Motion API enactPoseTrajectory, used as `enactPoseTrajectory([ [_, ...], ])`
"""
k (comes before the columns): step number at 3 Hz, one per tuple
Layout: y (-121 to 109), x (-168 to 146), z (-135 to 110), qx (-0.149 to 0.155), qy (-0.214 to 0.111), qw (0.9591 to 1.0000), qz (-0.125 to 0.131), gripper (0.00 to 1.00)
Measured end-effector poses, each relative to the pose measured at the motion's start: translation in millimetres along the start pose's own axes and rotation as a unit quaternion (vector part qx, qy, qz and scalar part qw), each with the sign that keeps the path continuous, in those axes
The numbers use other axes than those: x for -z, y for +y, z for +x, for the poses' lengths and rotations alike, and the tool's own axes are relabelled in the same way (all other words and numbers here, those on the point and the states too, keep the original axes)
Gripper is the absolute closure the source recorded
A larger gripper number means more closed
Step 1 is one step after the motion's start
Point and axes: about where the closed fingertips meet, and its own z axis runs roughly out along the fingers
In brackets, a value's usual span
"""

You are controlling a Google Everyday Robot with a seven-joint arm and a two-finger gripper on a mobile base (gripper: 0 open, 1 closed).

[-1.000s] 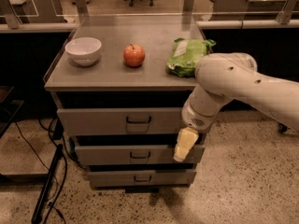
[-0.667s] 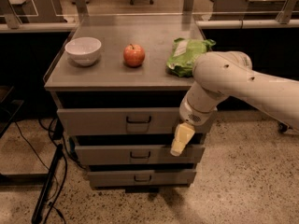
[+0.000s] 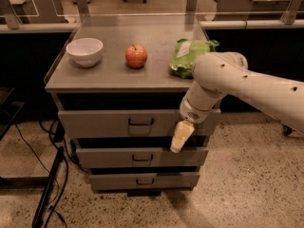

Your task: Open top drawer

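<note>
Far left, on the speckled floor [image 3: 247, 184]: dark cables [image 3: 50, 189] beside the cabinet. On the grey desk [image 3: 114, 77], from the left: a white bowl [image 3: 84, 51], upright, near the left edge; then a red apple [image 3: 136, 56], stem up, apart from the bowl; then a green bag [image 3: 189, 56], crumpled, at the right edge, partly behind the arm.

Below the desk top, a dark gap, then the top drawer [image 3: 95, 123]: widest of three grey fronts, spanning nearly the whole cabinet, with a dark wire handle [image 3: 141, 122] at its middle. Under it, the middle drawer [image 3: 109, 156] and the bottom drawer [image 3: 114, 180], each narrower, each with a smaller pull.

Right of that wire handle and apart from it: the claw [image 3: 182, 136], cream-coloured, pointing down and to the left, low before the right end of the top drawer's front, tip over the dark strip between the top and middle fronts. It is open; cannot tell whether touching the front.

Further right, the white arm [image 3: 247, 82], reaching in from the right edge, bent before the desk's right corner.
</note>
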Motion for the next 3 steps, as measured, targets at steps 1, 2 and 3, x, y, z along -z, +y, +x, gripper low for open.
enactPoseTrajectory([
  [1, -12, -17, -2, -0.013, 0.003, 0.9999, -0.009, 0.00],
  [2, -16, -25, -3, -0.012, 0.004, 0.9999, -0.012, 0.00],
  [3, -9, -40, -4, 0.000, 0.012, 0.9996, -0.027, 0.00],
])
